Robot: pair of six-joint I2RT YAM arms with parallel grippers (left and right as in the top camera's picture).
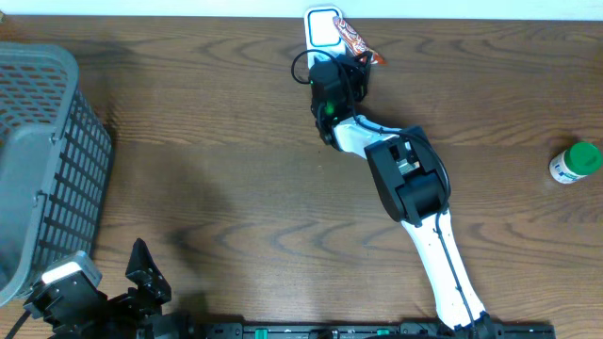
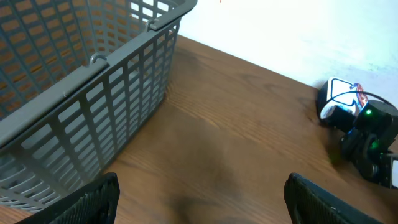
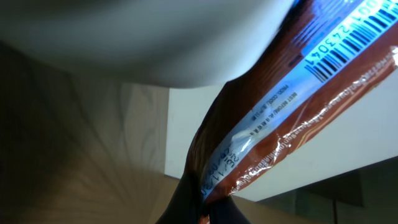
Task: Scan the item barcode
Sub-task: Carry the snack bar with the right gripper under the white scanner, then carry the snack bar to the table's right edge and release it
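Note:
The item is a brown and orange snack wrapper [image 1: 356,42] with a blue-white strip, held at the table's far edge beside the white scanner [image 1: 321,26]. My right gripper [image 1: 347,60] is shut on the wrapper's end. The right wrist view shows the wrapper [image 3: 292,99] rising from the shut fingertips [image 3: 186,208], its barcode [image 3: 354,37] at the upper right against a white surface. My left gripper [image 1: 108,282] stands open and holds nothing at the near left corner; its two fingers [image 2: 93,199] frame bare table.
A grey mesh basket [image 1: 38,160] fills the left side, close to the left gripper [image 2: 202,202], and shows as a basket wall [image 2: 93,81] in the left wrist view. A white bottle with a green cap [image 1: 575,162] lies at the right edge.

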